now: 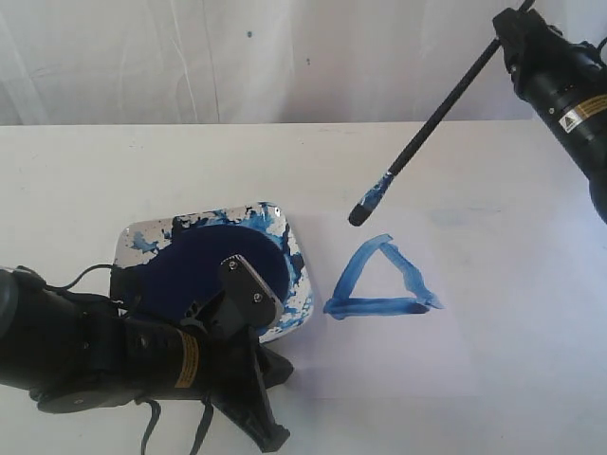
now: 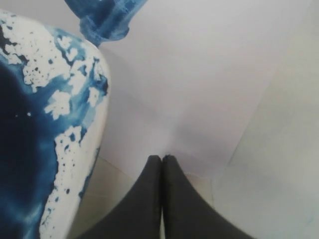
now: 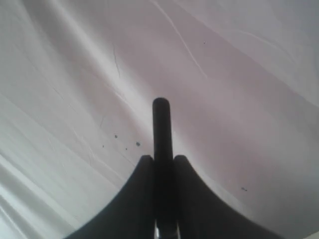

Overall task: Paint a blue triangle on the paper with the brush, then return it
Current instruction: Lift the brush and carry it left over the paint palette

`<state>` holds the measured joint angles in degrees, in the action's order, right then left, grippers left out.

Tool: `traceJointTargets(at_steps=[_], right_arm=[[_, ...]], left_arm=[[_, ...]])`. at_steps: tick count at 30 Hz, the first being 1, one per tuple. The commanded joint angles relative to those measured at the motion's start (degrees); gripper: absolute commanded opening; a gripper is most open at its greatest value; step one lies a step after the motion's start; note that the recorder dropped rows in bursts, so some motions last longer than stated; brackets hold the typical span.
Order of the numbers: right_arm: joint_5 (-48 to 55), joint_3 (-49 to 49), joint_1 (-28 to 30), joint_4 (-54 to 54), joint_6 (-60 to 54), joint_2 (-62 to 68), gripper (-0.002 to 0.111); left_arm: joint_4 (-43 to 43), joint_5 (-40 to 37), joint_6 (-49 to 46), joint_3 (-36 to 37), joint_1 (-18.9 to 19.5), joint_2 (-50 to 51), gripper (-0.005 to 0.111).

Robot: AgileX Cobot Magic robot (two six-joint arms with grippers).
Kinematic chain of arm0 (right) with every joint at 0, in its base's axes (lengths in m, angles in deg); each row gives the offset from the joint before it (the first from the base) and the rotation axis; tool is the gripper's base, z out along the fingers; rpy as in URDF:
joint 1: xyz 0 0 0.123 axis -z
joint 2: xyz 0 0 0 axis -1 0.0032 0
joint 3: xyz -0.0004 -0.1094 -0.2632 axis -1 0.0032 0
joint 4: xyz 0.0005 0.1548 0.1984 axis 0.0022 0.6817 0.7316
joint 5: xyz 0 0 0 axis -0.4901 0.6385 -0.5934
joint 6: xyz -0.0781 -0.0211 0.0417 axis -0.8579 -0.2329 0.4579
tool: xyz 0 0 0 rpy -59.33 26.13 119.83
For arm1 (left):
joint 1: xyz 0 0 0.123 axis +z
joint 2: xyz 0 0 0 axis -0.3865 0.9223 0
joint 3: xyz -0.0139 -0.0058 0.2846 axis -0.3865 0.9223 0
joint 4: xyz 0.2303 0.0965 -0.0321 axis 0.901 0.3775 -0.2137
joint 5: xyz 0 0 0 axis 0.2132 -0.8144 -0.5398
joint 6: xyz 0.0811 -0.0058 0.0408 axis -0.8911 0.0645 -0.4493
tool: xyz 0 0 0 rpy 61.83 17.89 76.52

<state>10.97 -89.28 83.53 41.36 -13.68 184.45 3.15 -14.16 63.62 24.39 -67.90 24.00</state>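
The blue triangle is a rough outline on the white paper, just right of the paint dish. My right gripper is shut on the black brush high at the upper right. The brush slants down to the left, and its blue-stained tip hangs just above and to the left of the triangle's top. In the right wrist view the handle end sticks out between the shut fingers. My left gripper is shut and empty by the paper's near corner, beside the dish.
The paint dish holds a dark blue pool and blue smears; my left arm lies across its near side. A stroke of the triangle shows past the dish. A wrinkled white cloth hangs behind the table.
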Motion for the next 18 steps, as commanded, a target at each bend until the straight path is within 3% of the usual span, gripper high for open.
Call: traceJointTargets(at_steps=[1,6,13,18], right_arm=[[-0.97,0.35,-1.72,4.93,2.17,1.06,0.000],[-0.97,0.09,-5.48,10.25,2.28,2.84,0.000],[-0.97,-2.38,-8.69,11.51,2.28,5.38,0.000],[-0.97,-5.60,-11.69,11.62,1.40,7.97,0.000]], left_arm=[[-0.28,-1.54,0.29,0.04,-0.12,0.07,0.000],[-1.16,-1.66,0.29,1.50,-0.12,-1.91,0.000],[-1.63,-4.32,0.30,5.72,-0.12,-12.73,0.000],[-3.09,-13.81,0.30,8.19,-0.12,-22.50,0.000]])
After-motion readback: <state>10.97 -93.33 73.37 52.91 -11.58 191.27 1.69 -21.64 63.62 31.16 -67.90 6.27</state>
